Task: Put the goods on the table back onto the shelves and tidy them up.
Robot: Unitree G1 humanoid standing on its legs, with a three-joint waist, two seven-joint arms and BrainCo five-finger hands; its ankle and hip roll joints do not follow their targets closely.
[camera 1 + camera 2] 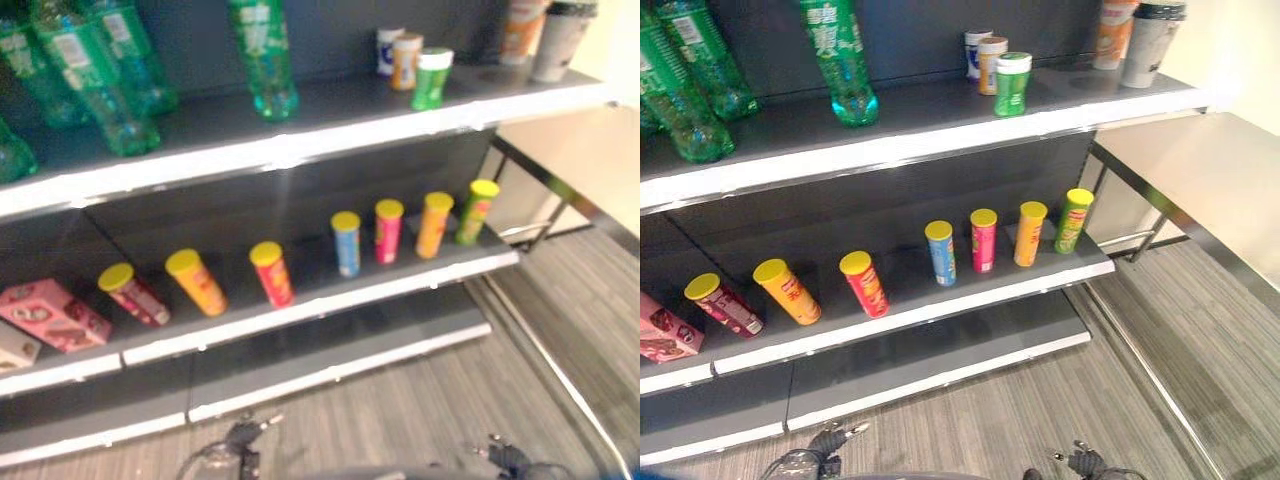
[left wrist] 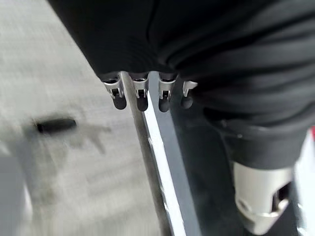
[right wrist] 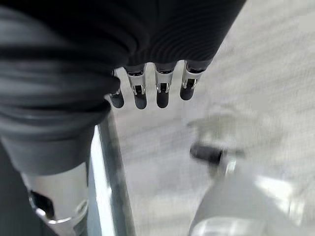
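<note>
Several yellow-lidded chip tubes stand or lean on the middle shelf (image 1: 940, 300): a dark red one (image 1: 725, 305), an orange one (image 1: 788, 290), a red one (image 1: 865, 283), then blue (image 1: 940, 252), pink (image 1: 983, 240), orange (image 1: 1029, 233) and green (image 1: 1073, 220) upright. A pink box (image 1: 55, 315) lies at the shelf's left end. My left hand (image 2: 141, 96) and right hand (image 3: 140, 96) hang low in front of the shelves, fingers relaxed and holding nothing. They also peek in at the lower edge as left hand (image 1: 825, 445) and right hand (image 1: 1085, 462).
Green bottles (image 1: 840, 60) stand and lean on the upper shelf, with small cans (image 1: 1012, 83) and two cups (image 1: 1150, 40) further right. A beige table (image 1: 1200, 165) on a dark metal frame adjoins the shelves on the right. Grey plank floor (image 1: 1040, 410) lies in front.
</note>
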